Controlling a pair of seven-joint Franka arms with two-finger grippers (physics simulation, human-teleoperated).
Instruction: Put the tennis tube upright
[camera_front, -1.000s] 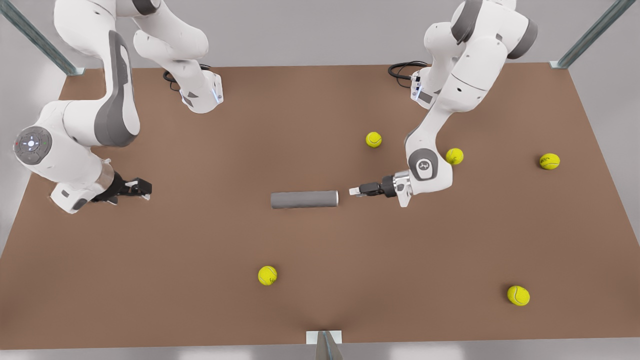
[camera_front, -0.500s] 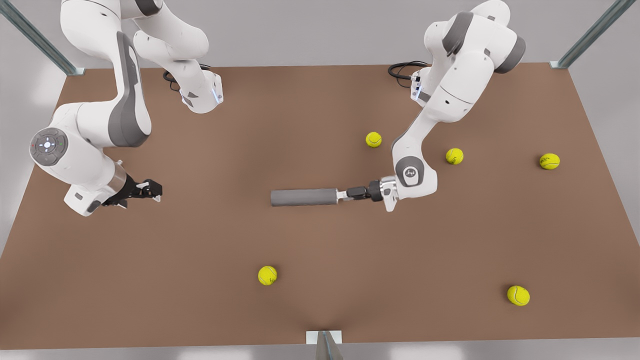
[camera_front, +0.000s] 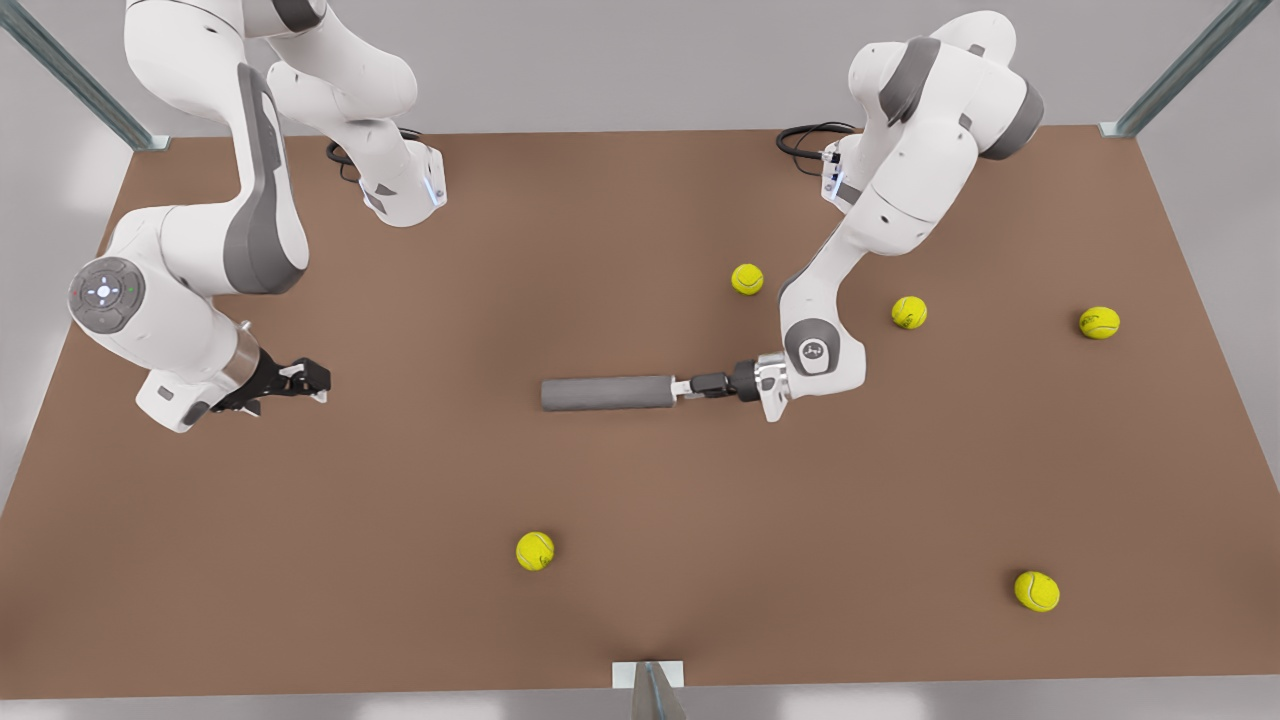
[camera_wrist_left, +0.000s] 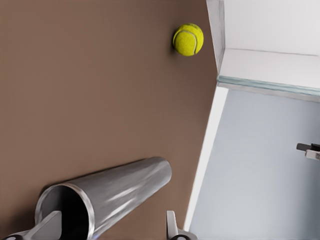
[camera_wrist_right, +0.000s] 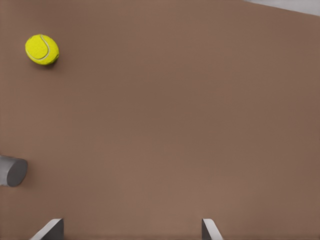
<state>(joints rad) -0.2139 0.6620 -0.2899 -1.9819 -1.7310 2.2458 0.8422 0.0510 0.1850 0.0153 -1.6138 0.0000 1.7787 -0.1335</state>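
- Front view: the tennis tube (camera_front: 608, 393) lies flat on the brown table (camera_front: 400, 500), near its middle. Its long axis runs along the front view's left-right line.
- One end of the tube points to the front view's right, straight at the left gripper (camera_front: 685, 388), whose fingertips reach that end. The other end points toward the right gripper (camera_front: 310, 378), which hovers low over the table well apart from the tube, at the front view's left.
- Five yellow tennis balls lie scattered about: three beyond the left arm (camera_front: 747, 279) (camera_front: 908, 312) (camera_front: 1099, 322) and two nearer the camera (camera_front: 535, 551) (camera_front: 1037, 591). None touches the tube.
- Left wrist view: the tube's (camera_wrist_left: 125, 182) open, silvery-rimmed mouth faces the camera, and the body runs away from it along the table.
- The left gripper (camera_wrist_left: 110, 227) has its fingers spread wide. One fingertip (camera_wrist_left: 47, 225) sits in front of the dark opening and the other (camera_wrist_left: 172, 227) is outside the tube wall, so the rim lies between them, unclamped.
- One ball (camera_wrist_left: 188, 39) lies near the table's edge.
- Right wrist view: the right gripper (camera_wrist_right: 129, 230) has its fingers apart over bare table. The tube's closed end (camera_wrist_right: 12, 171) shows at the picture's edge, and one ball (camera_wrist_right: 42, 49) lies farther off.
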